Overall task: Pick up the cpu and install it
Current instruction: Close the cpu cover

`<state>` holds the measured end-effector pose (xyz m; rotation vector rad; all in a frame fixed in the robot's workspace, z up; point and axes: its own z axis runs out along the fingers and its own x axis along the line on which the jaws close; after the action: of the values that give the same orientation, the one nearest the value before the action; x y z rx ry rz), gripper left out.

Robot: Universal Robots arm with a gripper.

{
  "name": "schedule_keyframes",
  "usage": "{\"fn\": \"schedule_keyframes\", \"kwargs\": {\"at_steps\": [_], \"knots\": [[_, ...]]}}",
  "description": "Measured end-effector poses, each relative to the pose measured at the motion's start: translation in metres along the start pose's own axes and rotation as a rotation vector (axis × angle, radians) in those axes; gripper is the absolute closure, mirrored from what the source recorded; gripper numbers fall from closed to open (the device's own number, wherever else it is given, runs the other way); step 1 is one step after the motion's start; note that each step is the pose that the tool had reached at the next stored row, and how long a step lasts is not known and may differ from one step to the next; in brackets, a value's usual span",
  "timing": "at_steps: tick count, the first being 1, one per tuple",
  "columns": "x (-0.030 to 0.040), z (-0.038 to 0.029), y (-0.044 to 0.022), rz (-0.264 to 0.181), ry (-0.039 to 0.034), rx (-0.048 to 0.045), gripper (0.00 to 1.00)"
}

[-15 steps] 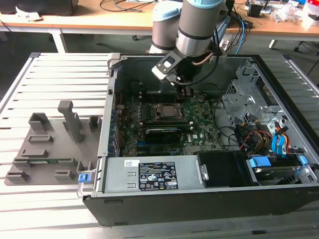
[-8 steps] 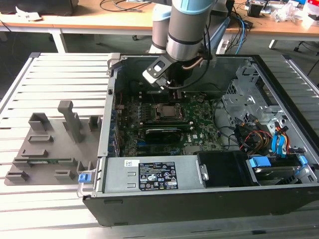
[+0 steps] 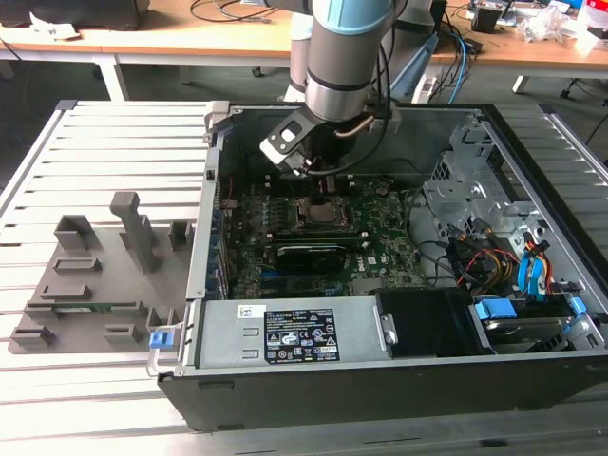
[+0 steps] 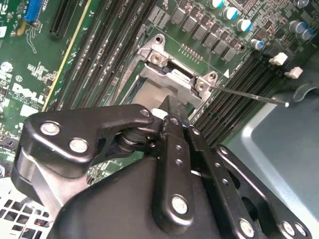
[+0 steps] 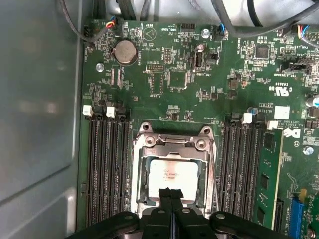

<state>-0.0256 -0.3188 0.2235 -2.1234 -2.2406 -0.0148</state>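
The cpu (image 5: 172, 170), a pale silver square chip, lies flat inside the open metal-framed socket (image 5: 172, 142) on the green motherboard. My gripper (image 5: 170, 191) hangs right over the chip's near edge, its two black fingers pressed together and shut, with nothing between them. In the second wrist view the gripper (image 4: 172, 107) points down at the socket frame (image 4: 169, 74), and a sliver of the pale cpu (image 4: 158, 113) shows beside the fingertips. In the exterior view the gripper (image 3: 323, 190) reaches into the open computer case just above the socket (image 3: 321, 214).
Black memory slots (image 5: 107, 169) flank the socket on both sides. A thin socket lever rod (image 4: 249, 94) sticks out over the slots. The case wall (image 5: 40, 99) stands close by. A grey holder tray (image 3: 85, 285) lies on the slatted table at the exterior view's left. Drive cage and cables (image 3: 484, 247) fill the case's right.
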Motion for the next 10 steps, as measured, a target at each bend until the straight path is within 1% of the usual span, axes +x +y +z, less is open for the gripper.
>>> {"fn": "schedule_keyframes", "kwargs": {"at_steps": [5,7,9,10], "knots": [[0.0001,0.0042,-0.0053,0.0,0.0,-0.0001,0.89],[0.0,0.0094,-0.0073,0.0,0.0001,-0.0001,0.89],[-0.0002,0.0162,-0.0093,0.0,0.0,-0.0001,0.89],[-0.0002,0.0176,-0.01,0.0,0.0,0.0,0.89]]}}
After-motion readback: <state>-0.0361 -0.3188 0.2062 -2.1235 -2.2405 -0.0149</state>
